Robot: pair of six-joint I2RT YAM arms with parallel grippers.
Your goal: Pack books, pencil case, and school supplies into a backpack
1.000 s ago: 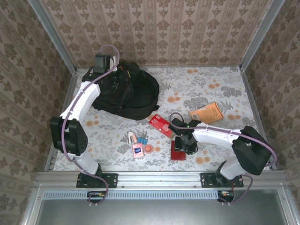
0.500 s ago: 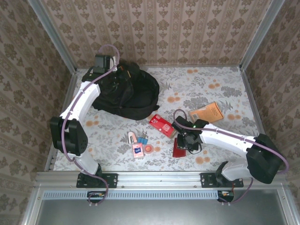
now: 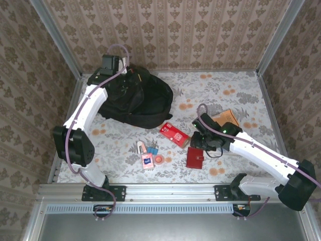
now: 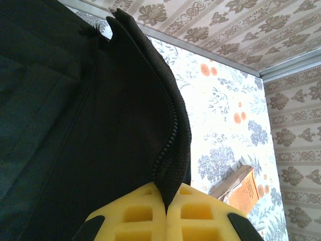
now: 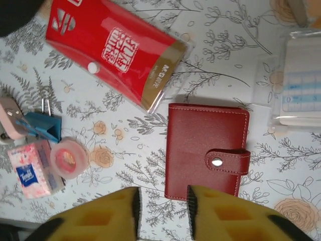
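Evidently packing has barely begun.

Top view: the left gripper point(image 3: 114, 74) sits at the far rim of the backpack point(image 3: 138, 98). The right gripper point(image 3: 198, 142) hovers just beside the red wallet point(image 3: 195, 157), and its arm covers part of the orange book point(image 3: 226, 119).

Left wrist: the fingers point(image 4: 135, 216) pinch the zipper edge point(image 4: 168, 145) (the bag's interior is too dark to read).

Right wrist: the pads point(image 5: 100, 221) are spread and empty. The next move is judged to be a descent onto the wallet.

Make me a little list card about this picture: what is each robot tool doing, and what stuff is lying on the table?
Left tool: shut on the backpack, pinching its zip edge
Right tool: open, empty, near the red notebook
On table: red pencil case, pink tape roll, blue clips, orange book
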